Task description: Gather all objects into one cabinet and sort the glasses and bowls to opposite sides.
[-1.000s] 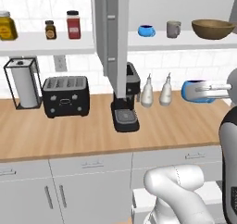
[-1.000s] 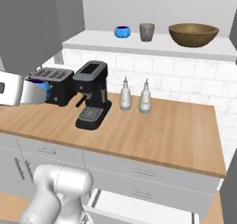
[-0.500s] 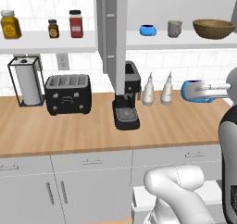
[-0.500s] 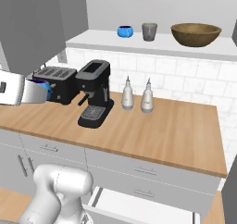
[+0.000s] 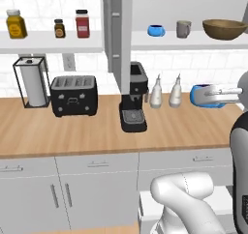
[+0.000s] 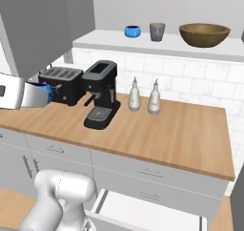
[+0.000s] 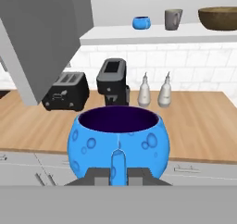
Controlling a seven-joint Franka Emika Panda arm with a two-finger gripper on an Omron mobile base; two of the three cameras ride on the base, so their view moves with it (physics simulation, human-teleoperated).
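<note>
The wall cabinet [image 5: 118, 30] was seen with its tall grey door panel swung out edge-on, and its long white shelf board [image 7: 152, 34] ran off to the right, above the desk [image 5: 97, 131]. On that board three items were ranged in a row: the small blue mug [image 5: 156, 30] nearest the door, the grey cup [image 5: 183, 29] just beside it, and the large brown wooden bowl [image 5: 224, 29] well apart at the far end. The blue handled mug [image 7: 119, 143] was held upright in mid-air at about desk height, below the shelf and in front of it; its handle was turned toward the camera and was pinched between the fingers [image 7: 118, 175], which were clamped together on it. From the fingers the shelf was judged to lie upward and ahead, so the coming move would call for a lift and a reach forward, with the mug probably set near the grey cup and kept off the bowls' side. In the left base view the mug [image 5: 203, 95] hung beside the two bottles [image 5: 165, 92]; in the right base view it [image 6: 39, 94] was largely masked by the white hand. The finger tips themselves were mostly cut off at the bottom edge, and the cabinet's interior behind the door could not be made out.
</note>
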